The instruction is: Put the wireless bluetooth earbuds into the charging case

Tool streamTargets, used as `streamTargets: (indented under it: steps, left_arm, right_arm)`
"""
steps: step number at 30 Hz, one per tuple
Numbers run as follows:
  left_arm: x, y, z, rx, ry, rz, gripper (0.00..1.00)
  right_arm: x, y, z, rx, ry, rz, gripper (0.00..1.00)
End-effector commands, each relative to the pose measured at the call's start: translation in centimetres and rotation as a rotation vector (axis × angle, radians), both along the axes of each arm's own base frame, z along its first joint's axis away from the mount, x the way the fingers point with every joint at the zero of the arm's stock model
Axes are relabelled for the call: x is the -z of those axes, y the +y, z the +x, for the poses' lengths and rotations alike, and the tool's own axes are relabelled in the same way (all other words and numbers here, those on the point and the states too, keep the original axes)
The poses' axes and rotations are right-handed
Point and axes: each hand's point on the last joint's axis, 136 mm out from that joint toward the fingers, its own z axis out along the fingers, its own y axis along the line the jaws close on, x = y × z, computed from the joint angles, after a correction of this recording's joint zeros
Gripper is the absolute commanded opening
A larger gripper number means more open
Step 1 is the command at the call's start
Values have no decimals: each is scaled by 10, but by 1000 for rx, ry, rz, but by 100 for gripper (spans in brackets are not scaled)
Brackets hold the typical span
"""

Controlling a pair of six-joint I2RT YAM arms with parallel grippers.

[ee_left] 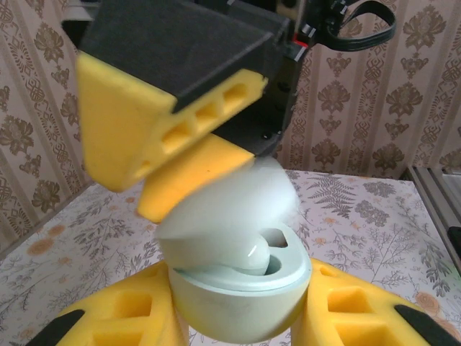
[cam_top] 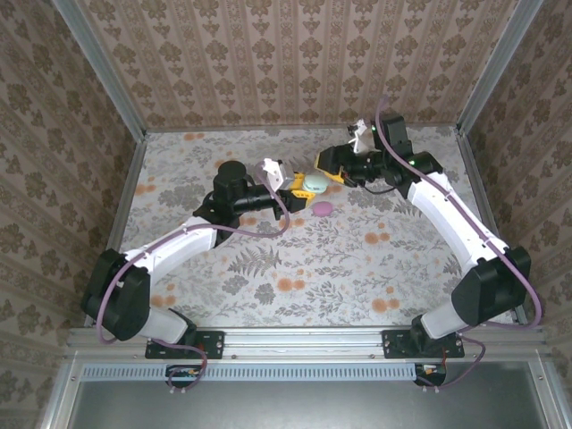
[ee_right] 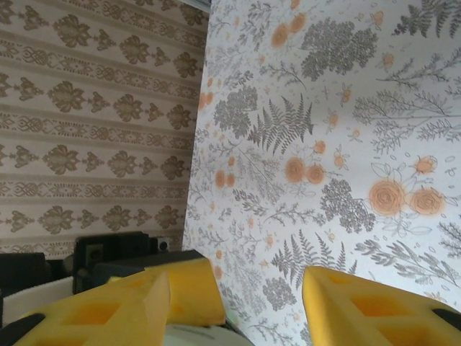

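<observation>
Earbud, pale and glossy, sits half hidden in the open mint case, which your left gripper clamps from both sides. Its lid is blurred. Your right gripper meets that lid; whether it grips, you cannot tell.

The lid of the mint charging case is blurred and half hides a pale earbud inside the case; the left tool has its fingers beside the case cut off below.

table: floral fern-and-bloom cover | walls: damask wallpaper | near edge: aluminium rail | back corners: metal posts
</observation>
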Motion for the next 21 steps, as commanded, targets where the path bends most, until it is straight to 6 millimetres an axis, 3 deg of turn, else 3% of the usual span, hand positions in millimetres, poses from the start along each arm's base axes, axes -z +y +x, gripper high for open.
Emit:
streamTargets:
  steps: [1,7,8,13,21]
  left_arm:
    - [-19,-5,1,9,-44,-35,30]
    - [-14,-5,1,9,-31,-29,30]
    - [-12,-5,1,4,-25,-21,29]
    - [30,-4,7,-25,51,40,30]
    - [96,-17,6,-25,139,144,30]
  right_arm:
    - [-7,-1,-19,-33,-11,9,54]
    - [3,-16,-15,48,-22,-45,54]
    - [-7,-23,-19,80,-64,-52,54]
    - [6,-61,-15,258,-89,-138,55]
    - [37,-80,-19,324,-21,-145,55]
